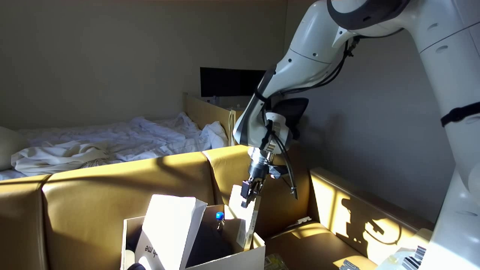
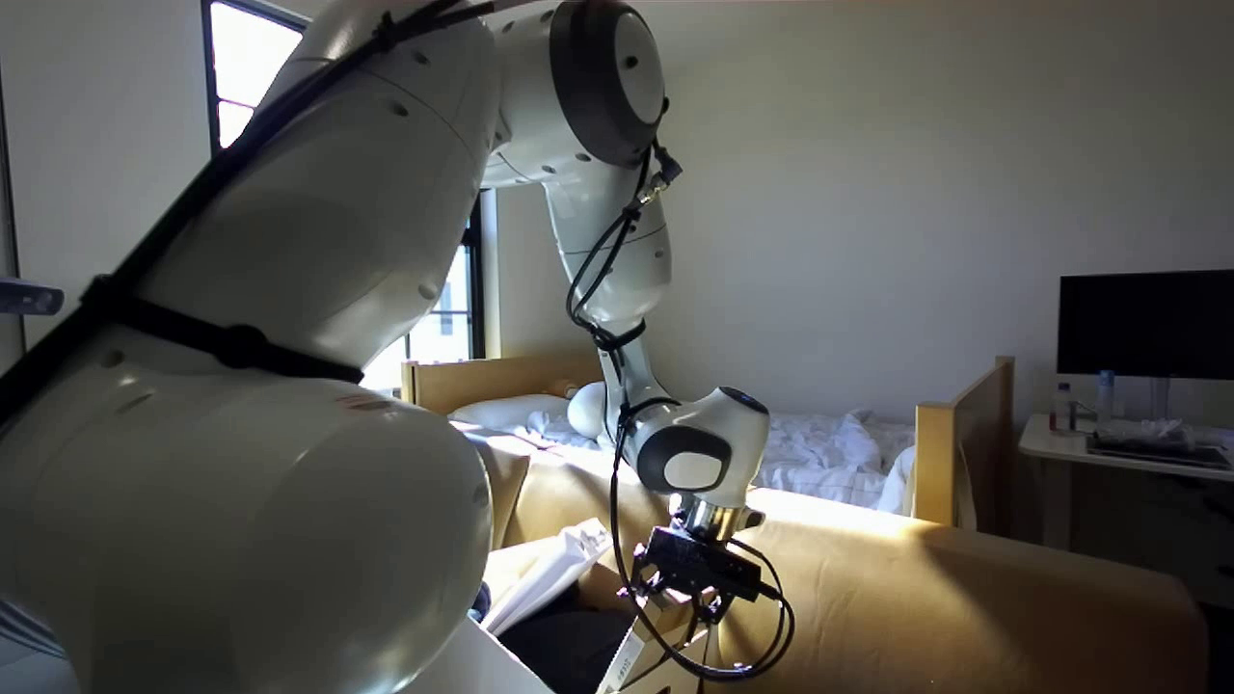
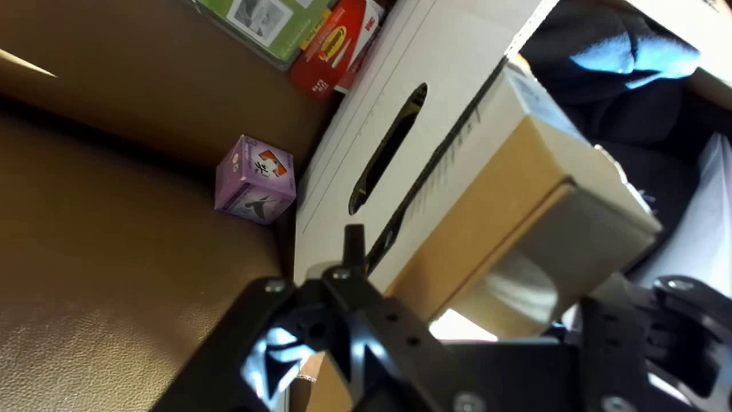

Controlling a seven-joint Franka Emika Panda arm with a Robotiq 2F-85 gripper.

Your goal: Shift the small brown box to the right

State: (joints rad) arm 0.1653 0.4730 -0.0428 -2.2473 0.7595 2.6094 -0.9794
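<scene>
Standing spread in wrist view, jaws appear to flank the lower end of the small brown box (image 3: 500,200); contact unclear. Box sits in the carton (image 3: 457,68), right of centre, long axis toward upper right.

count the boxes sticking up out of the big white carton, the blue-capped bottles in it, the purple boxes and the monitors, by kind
Boxes sticking up out of the carton: 2 (white box, brown-and-white box)
Blue-capped bottle: 1
Purple box: 1
Monitor: 1
Total: 5
</scene>
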